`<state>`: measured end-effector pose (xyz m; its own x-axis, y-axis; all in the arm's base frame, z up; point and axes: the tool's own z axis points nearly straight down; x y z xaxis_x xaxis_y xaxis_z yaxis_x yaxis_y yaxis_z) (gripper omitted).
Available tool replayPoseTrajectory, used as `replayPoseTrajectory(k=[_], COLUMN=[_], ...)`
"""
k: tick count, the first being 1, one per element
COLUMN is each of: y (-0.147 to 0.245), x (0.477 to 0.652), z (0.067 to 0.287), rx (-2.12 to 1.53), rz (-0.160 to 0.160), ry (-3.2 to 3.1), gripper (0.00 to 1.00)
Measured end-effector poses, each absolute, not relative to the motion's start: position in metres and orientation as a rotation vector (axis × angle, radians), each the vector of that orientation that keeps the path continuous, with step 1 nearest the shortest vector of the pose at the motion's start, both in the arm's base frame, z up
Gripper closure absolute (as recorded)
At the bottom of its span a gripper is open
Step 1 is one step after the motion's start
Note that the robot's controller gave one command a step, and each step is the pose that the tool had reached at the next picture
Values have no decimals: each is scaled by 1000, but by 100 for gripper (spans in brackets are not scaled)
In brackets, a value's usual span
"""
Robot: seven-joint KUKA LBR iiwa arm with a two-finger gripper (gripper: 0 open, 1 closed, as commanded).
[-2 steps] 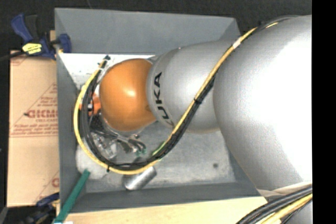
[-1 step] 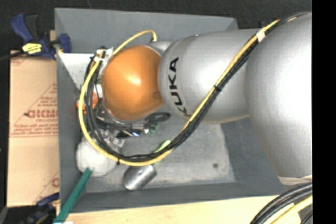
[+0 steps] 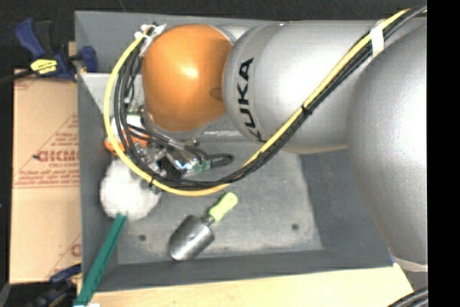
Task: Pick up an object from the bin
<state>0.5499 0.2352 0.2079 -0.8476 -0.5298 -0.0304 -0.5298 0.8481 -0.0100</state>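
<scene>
Camera view: arm (image 3: 302, 90) from rt, wrist (image 3: 183, 79) down beside white brush (image 3: 128, 194)

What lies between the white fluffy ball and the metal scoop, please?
In the camera view, just bare grey bin floor lies between the white fluffy ball and the metal scoop.

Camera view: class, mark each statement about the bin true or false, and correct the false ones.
1. A metal scoop with a pale green handle lies in the bin. True.
2. The white fluffy brush has a red handle. False: its handle is green.
3. The scoop rests on top of the brush. False: they lie apart, with the scoop to the brush's right in the view.
4. The arm's orange cover is over the bin's left half. True.
</scene>
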Motion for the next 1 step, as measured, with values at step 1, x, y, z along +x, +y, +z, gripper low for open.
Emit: replayPoseTrajectory(k=[1], y=[235], x=[541], z=[196], rx=[-894], rz=[-3], ry=[2966], gripper=[100])
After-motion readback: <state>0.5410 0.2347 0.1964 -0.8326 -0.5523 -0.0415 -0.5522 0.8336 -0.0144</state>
